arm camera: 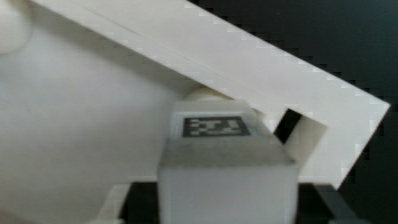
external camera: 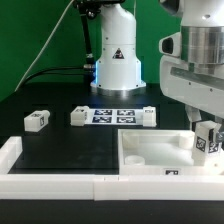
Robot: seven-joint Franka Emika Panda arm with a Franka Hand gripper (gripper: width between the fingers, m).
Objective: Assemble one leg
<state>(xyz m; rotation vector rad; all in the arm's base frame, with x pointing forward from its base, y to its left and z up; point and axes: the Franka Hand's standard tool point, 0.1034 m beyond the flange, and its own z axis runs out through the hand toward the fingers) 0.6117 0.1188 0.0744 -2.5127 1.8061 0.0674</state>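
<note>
I see my gripper (external camera: pixel 207 139) low at the exterior view's right, over the near right corner of the big white plate (external camera: pixel 150 160). Its jaws are clamped on the leg (external camera: pixel 209 137), a small white post with a black-and-white tag on its face. In the wrist view the leg (arm camera: pixel 222 160) stands upright between the dark jaws, with its tag on top, close to the plate's (arm camera: pixel 89 140) raised edge. I cannot tell if the leg touches the plate.

Another small white block (external camera: pixel 38 121) with a tag lies on the black bench (external camera: pixel 60 140) at the exterior view's left, well apart from the plate. The marker board (external camera: pixel 113 116) lies flat on the bench behind the plate. A white rail (external camera: pixel 50 182) runs along the front edge.
</note>
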